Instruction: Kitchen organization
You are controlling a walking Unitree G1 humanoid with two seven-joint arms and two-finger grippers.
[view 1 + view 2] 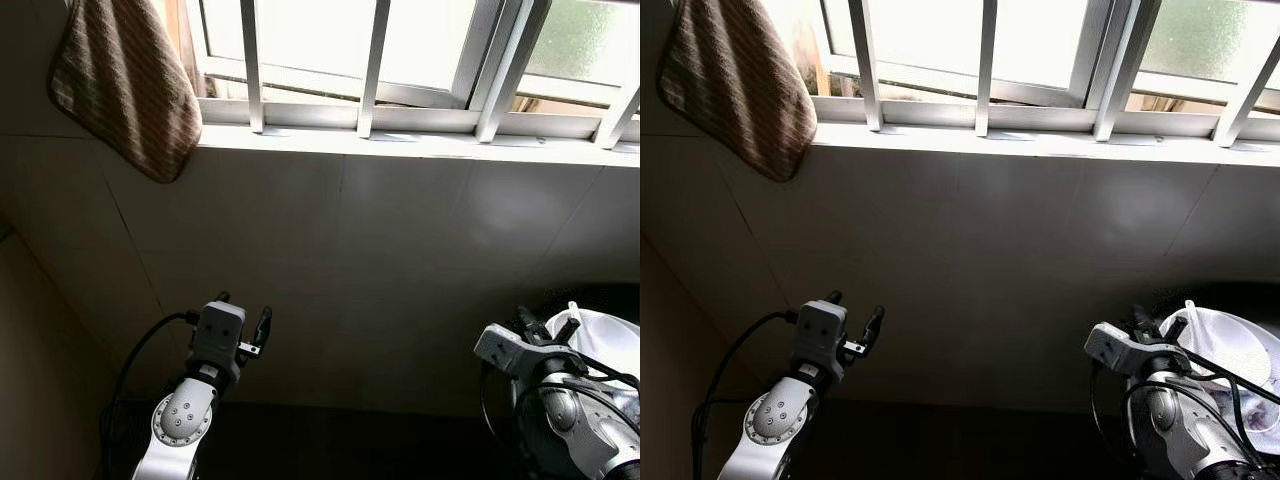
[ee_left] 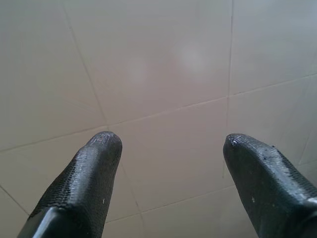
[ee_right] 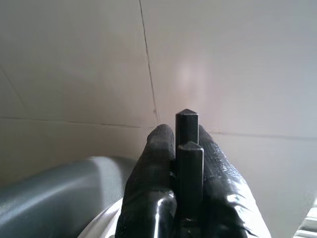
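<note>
White bowl (image 1: 1230,360) beside right gripper (image 1: 1155,325), dark stick (image 3: 187,148) clamped, contents unclear

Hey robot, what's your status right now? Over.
Left gripper open, empty, raised toward the tiled wall. Right gripper shut on two thin black sticks, beside a white bowl. Brown towel hangs upper left, well clear.

We see window (image 1: 330,40) blown out by backlight; tiled wall (image 1: 400,260) below dim, shadowed. Soft glare patches on wrist-view tiles. Focus sharp, no blur.
</note>
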